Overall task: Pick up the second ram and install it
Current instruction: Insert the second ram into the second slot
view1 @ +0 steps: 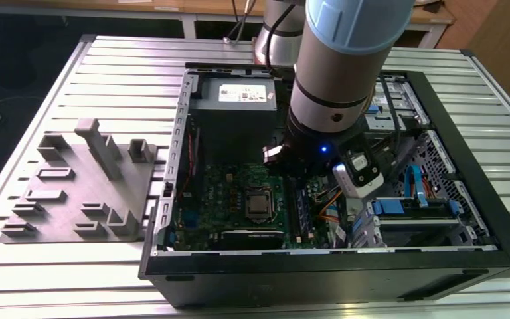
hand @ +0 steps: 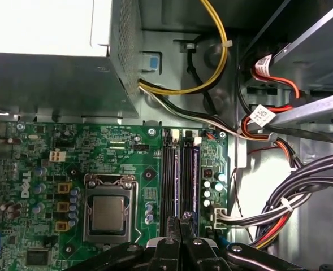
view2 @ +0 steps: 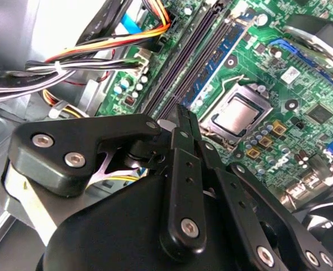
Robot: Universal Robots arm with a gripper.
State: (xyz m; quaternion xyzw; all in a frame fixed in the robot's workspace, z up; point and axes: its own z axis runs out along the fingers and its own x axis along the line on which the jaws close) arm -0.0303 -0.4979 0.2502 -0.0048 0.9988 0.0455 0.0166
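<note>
gripper (hand: 180, 220): inside the case, tips right over the near end of the memory slots, just beside the processor. Jaws are clenched together and I see no board between them.
memory slots (hand: 167, 175): two long black rails running alongside the processor (hand: 107, 213), on its cable side.
second ram (view2: 218, 61): in the second wrist view a blue strip with dark chips stands upright in the rail nearest the processor, just past the tips. I take that for the second ram, but can't rule out that it's another stick.
cables (hand: 302, 192): grey, red and yellow bundles on the far side of the slots from the processor, apart from the gripper.
power supply (view1: 233, 96): grey box beyond the processor, toward the back of the case (view1: 326, 282).
rack (view1: 78, 193): grey plastic rack outside the case, well apart from the processor, on the exterior view's left, sitting on the slatted table (view1: 60, 282).
progress: the pick-up looks done and the work is at the slots. I can't tell if the stick is fully seated or the end clips are latched.
</note>
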